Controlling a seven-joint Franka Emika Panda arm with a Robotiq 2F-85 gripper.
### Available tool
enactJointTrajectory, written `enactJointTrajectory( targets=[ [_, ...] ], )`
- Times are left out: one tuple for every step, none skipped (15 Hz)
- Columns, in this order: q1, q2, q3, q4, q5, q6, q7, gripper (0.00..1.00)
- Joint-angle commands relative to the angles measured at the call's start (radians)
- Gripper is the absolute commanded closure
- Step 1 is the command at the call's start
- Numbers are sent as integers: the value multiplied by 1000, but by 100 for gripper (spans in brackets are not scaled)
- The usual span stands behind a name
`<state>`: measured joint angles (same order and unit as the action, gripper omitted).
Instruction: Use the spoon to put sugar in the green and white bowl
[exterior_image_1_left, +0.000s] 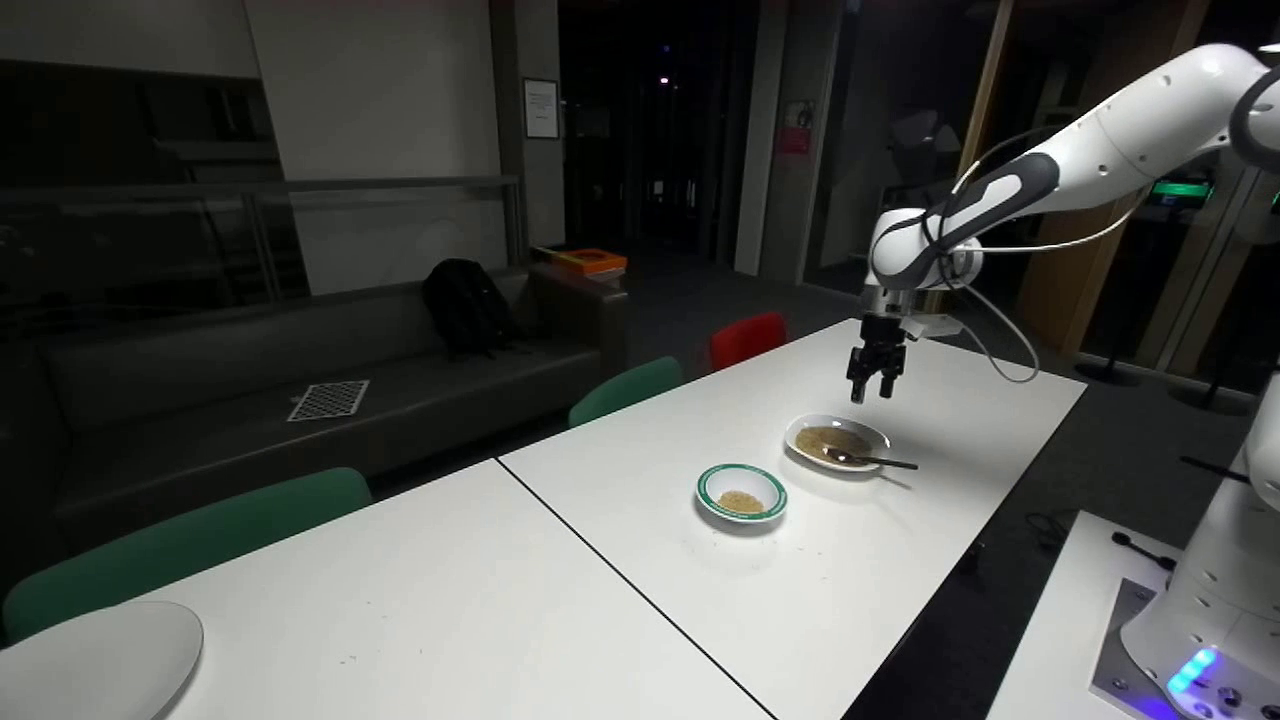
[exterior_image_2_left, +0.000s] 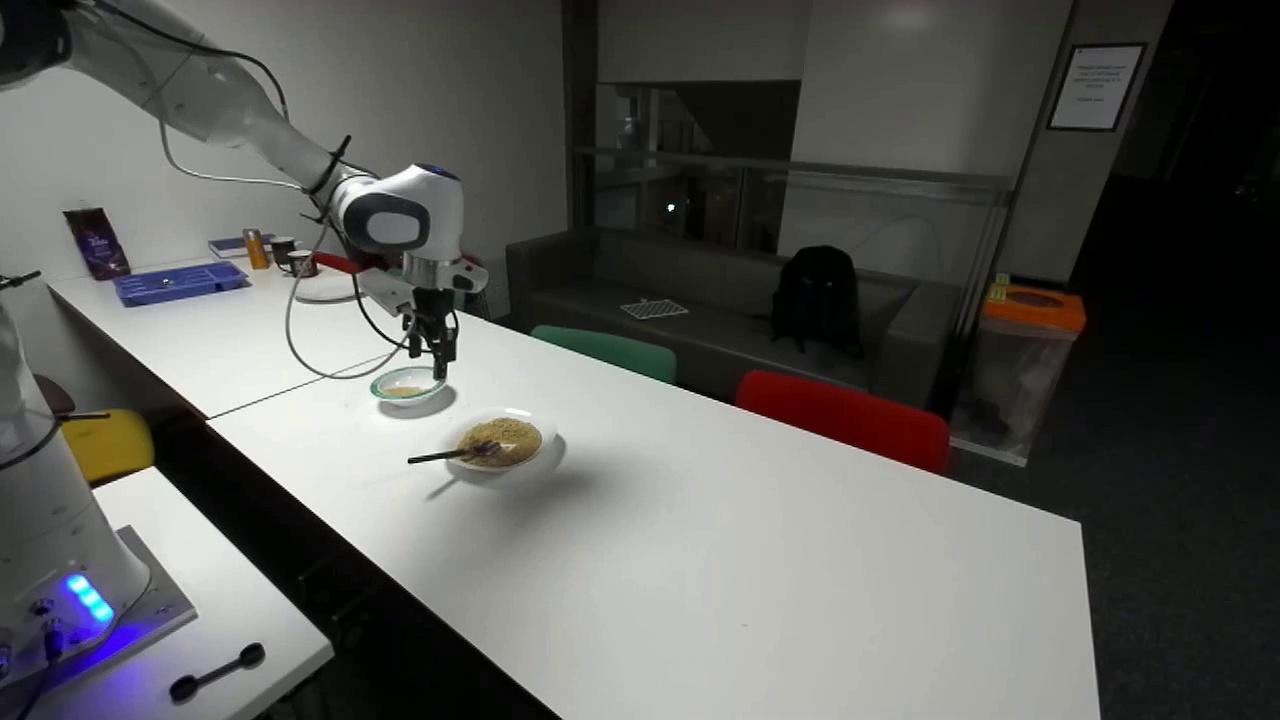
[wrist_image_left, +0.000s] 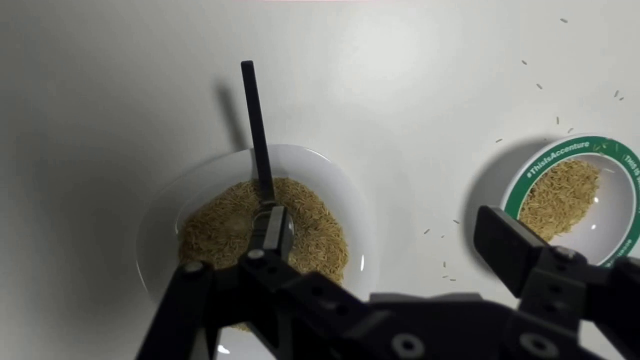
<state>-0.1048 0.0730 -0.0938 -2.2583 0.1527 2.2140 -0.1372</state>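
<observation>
1. Plainly, the gripper (exterior_image_1_left: 872, 393) hangs above the table (exterior_image_1_left: 960, 410) with its fingers pointing down and well apart, holding nothing; that stance would suit a grasp.
2. The spoon (wrist_image_left: 261, 150) rests unheld in the white dish (wrist_image_left: 359, 220): its scooping end lies in the rice (wrist_image_left: 320, 230), a coarse tan heap, and its dark handle crosses the rim, which seems to prop the free end up where fingers could reach it.
3. Right of that dish in the wrist view stands the green and white bowl (wrist_image_left: 607, 215), apart yet near, probably so a loaded spoon travels a short way.
4. A small pile already sits inside the bowl, so the task looks at least partly done; whether more is wanted, I cannot tell.
5. Stray grains (wrist_image_left: 557, 120) dot the table near the bowl, so another scoop would call for level carrying.
6. To grasp the handle, the gripper likely needs to shift left in the wrist view before descending.
</observation>
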Motion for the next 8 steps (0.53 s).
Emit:
enactJointTrajectory(
  targets=[
    [27,-215,16,-160,-86,65,92,0],
    [30,-254,22,-184,-108,73,109,0],
    [34,-294,29,-205,-124,81,125,0],
    [36,-329,35,-225,-132,85,136,0],
    [34,-218,22,-136,-97,39,95,0],
    [36,-244,25,-149,-99,37,99,0],
    [37,-248,25,-150,-99,36,99,0],
    [36,-243,24,-150,-99,36,98,0]
  ],
)
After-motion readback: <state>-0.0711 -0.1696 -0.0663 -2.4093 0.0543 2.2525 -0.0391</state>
